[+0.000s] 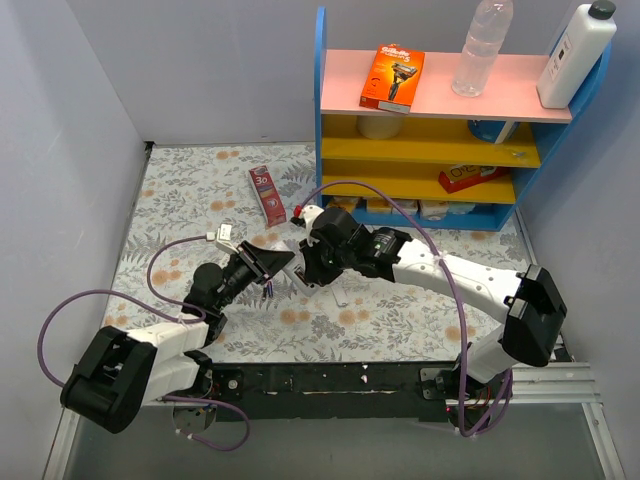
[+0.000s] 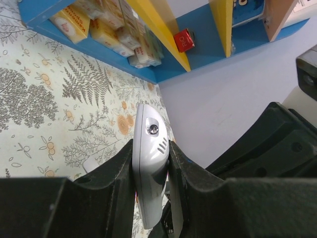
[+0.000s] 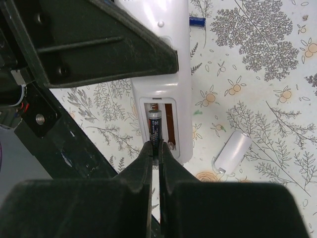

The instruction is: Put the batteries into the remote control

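The white remote control [image 3: 174,74] is held above the floral table with its back up, and its battery bay [image 3: 159,124] is uncovered. My left gripper [image 2: 151,168] is shut on the remote's [image 2: 148,158] sides; one of its black fingers [image 3: 99,39] crosses the right wrist view. My right gripper [image 3: 157,151] is shut on a dark battery [image 3: 155,126], which points lengthwise into the bay's left slot. Whether it is seated I cannot tell. A second blue battery [image 3: 196,21] lies on the table beyond the remote. From above, both grippers [image 1: 268,262] [image 1: 308,272] meet at mid-table.
The white battery cover [image 3: 233,151] lies on the table to the right of the remote. A blue and yellow shelf unit [image 1: 440,150] stands at the back right, with a razor pack [image 1: 392,78] and bottles [image 1: 480,45] on top. A red box [image 1: 267,195] lies behind the grippers.
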